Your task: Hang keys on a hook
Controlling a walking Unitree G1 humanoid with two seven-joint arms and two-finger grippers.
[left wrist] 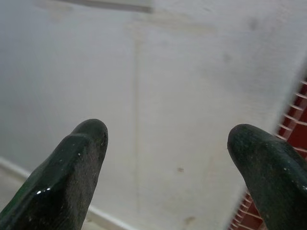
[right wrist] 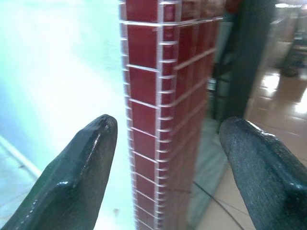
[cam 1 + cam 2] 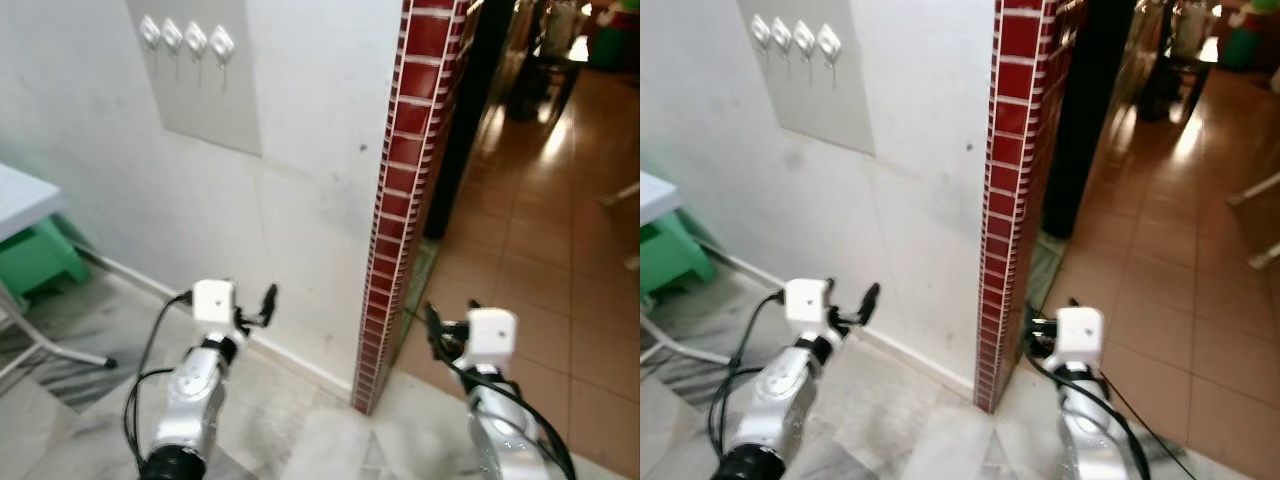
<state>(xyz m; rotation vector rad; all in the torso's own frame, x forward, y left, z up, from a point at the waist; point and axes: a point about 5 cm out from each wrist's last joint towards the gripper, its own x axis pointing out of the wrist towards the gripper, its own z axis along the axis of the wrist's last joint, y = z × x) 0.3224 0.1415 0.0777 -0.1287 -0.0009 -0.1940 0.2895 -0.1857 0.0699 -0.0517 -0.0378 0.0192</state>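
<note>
White wall [image 3: 310, 190] carried four hooks [image 3: 185, 38] beside red-tiled pillar [image 3: 400, 200] — no lettering you could read; your left gripper [image 1: 165, 172] and right gripper [image 2: 168, 177] gaped wide, empty.

Cut-offs, blur and unreadable detail

Upper left of the left eye view: four small hooks [image 3: 186, 38] on a grey panel [image 3: 205, 85], too small to tell their shape or whether anything hangs there; the panel's top is cut by the frame edge. Far left, a pale table [image 3: 22, 200] and a green stool [image 3: 35, 258] beneath it are both cropped. Upper right, furniture down the tiled corridor [image 3: 545, 70] is blurred and dim. Both silver arms run off the bottom edge. In the right wrist view the red tiled pillar [image 2: 163, 115] is smeared and the wall beside it washed out; finger bases are cut off.
</note>
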